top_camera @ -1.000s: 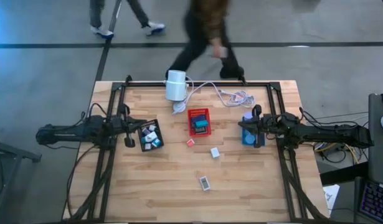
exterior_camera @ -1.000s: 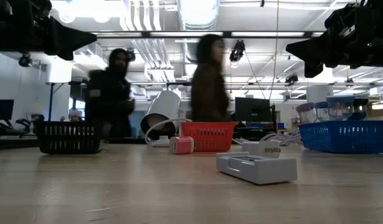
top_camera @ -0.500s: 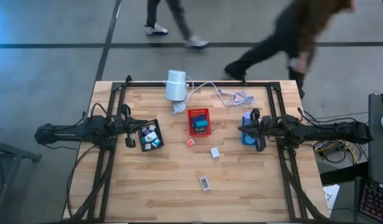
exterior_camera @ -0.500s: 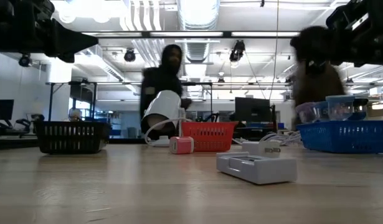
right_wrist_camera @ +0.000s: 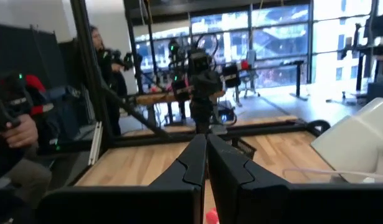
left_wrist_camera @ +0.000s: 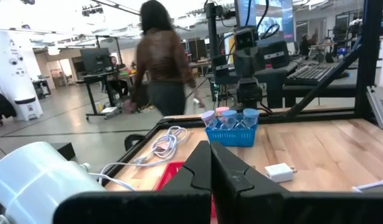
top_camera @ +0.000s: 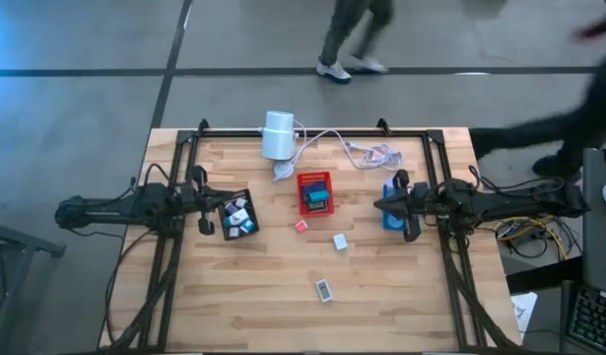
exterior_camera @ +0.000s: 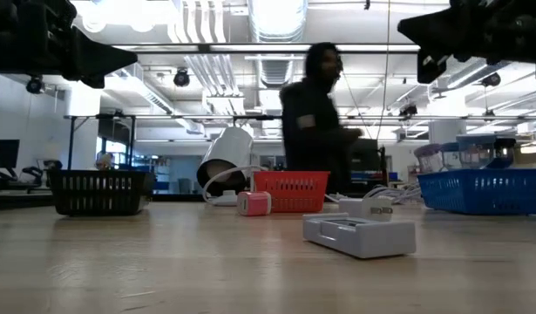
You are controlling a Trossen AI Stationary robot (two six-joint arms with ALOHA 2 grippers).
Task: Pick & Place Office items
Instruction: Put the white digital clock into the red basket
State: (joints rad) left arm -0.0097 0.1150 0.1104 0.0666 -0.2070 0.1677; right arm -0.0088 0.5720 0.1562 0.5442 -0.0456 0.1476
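From above, the left gripper (top_camera: 206,211) and right gripper (top_camera: 385,205), both closed and empty, flank the trays, while the low view shows a white block (exterior_camera: 360,234) lying nearest.

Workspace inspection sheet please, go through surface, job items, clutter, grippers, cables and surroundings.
Surface: wooden table, inside a black frame.
Job's things: three loose pieces lie on the wood, a small pink piece, a white block and a white piece; others sit in the black tray, red tray and blue tray.
Clutter: white cylinder at the far edge.
Grippers: left gripper shut, empty, by the black tray; right gripper shut, empty, over the blue tray.
Cables: white cable coiled by the cylinder.
Surroundings: a person walking behind the table.
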